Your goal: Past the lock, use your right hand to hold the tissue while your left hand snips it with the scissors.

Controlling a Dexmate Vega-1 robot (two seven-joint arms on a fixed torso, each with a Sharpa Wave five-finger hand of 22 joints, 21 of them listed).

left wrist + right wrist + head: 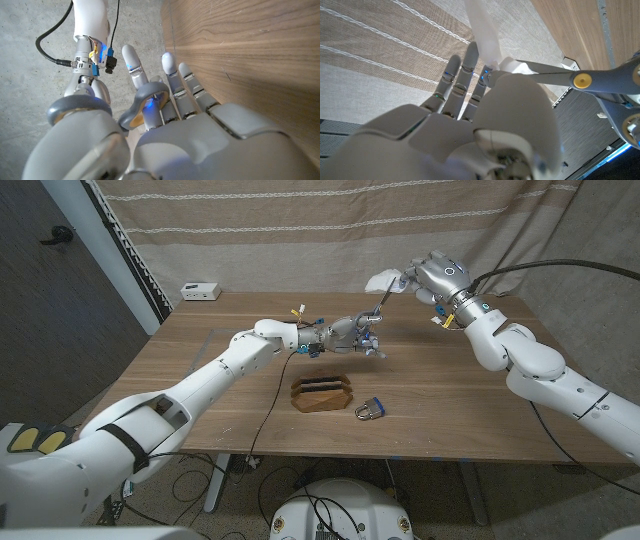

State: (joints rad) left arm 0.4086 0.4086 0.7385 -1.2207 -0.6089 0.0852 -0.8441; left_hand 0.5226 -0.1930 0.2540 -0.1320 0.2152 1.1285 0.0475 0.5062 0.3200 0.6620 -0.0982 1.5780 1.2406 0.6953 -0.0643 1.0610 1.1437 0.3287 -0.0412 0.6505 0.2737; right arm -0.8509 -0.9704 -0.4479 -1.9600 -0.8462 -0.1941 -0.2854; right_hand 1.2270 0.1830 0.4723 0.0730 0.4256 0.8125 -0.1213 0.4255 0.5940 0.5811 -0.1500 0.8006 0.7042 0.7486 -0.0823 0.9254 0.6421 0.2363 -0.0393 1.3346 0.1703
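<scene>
- Your right hand (432, 277) pinches the tissue (384, 279) in the air, beyond the padlock (370, 410).
- Your left hand (350, 335) grips the scissors (377, 308), also beyond the padlock; their blades reach the tissue.
- A wooden holder (322, 393) stands just beside the padlock.

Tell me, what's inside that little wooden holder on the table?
The brown wooden holder shows two dark slots on top, with nothing sticking out. Their depths are too dark to see. A silver padlock with a blue body lies beside it.
</scene>
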